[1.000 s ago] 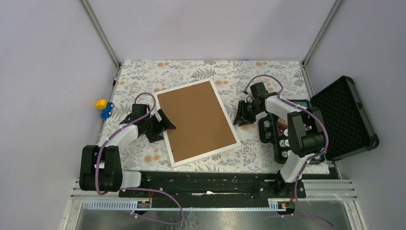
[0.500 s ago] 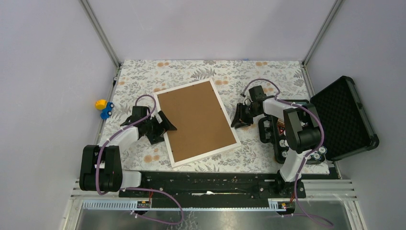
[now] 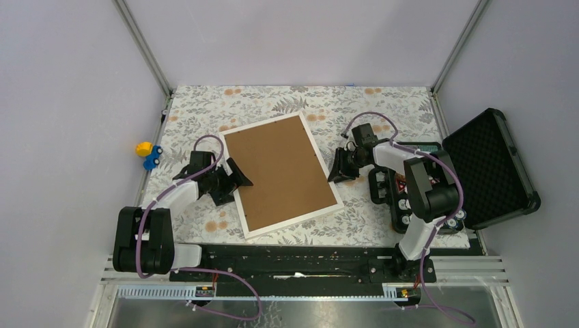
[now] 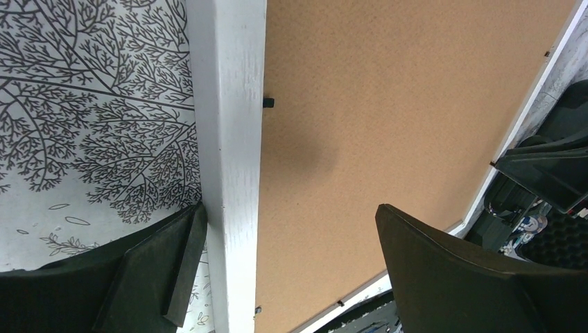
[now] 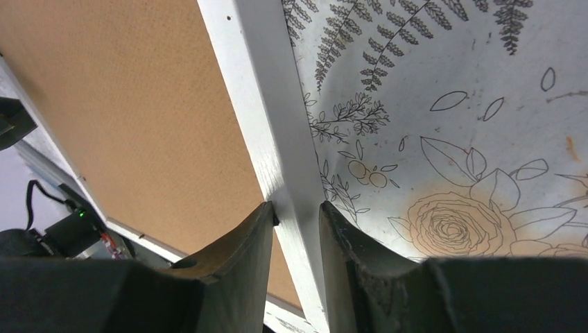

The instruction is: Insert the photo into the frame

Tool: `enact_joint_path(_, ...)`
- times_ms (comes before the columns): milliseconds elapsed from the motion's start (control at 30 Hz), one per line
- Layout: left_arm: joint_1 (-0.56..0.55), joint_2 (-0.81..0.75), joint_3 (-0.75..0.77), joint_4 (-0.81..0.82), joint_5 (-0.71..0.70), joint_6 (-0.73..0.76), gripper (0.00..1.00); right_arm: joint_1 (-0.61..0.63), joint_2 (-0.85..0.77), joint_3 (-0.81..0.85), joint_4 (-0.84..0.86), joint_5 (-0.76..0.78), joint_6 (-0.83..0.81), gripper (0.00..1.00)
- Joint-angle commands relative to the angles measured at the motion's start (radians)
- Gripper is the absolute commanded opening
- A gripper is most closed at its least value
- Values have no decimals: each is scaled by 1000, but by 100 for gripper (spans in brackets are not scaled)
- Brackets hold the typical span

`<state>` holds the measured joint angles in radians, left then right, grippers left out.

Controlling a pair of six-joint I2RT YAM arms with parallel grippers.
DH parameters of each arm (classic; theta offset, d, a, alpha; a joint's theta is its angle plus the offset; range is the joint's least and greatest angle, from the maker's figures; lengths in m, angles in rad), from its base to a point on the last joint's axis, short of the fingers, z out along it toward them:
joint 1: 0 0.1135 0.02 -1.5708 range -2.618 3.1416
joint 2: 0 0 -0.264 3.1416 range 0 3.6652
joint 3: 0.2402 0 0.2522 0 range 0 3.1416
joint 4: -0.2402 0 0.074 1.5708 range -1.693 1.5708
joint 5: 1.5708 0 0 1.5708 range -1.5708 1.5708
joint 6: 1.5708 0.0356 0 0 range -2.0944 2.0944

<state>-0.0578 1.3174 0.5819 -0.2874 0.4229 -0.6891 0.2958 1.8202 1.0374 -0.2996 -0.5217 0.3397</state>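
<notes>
one frame [image 4: 229,139], one backing board [image 3: 280,171], one black case [image 3: 488,164], one left pincer [image 4: 289,211], one right pincer [image 5: 297,207]

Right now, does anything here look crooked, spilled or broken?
The frame lies askew, turned out of line with the edges of the table, with its brown backing facing up. A small yellow-and-blue toy sits beyond the table's left edge. Nothing looks spilled or broken.

The right gripper [image 3: 338,172] has scooted left over the floral-print worktop [image 3: 382,109]. Its jaws have pinched in a bit and now clamp the right rail of the big thin-edged white rectangular picture frame [image 5: 269,104]. The left gripper [image 3: 231,184] has crept slightly closer to the frame's left rail.
</notes>
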Motion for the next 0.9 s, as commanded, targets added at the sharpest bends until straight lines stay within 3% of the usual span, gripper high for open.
enact_joint_path(0,-42,-12,-20,83,59,-68,99,106,-2,-65,7,115,64,38)
enact_joint_path(300,-60,-43,-46,117,55,-124,99,252,-5,-200,132,389,243,35)
enact_joint_path(600,-62,-60,-50,117,51,-137,99,341,20,-318,143,620,250,34)
enact_joint_path(733,-62,-70,-50,114,45,-138,99,414,26,-310,138,674,267,34)
enact_joint_path(867,-62,-70,-36,100,35,-121,99,399,-8,-193,65,578,207,39)
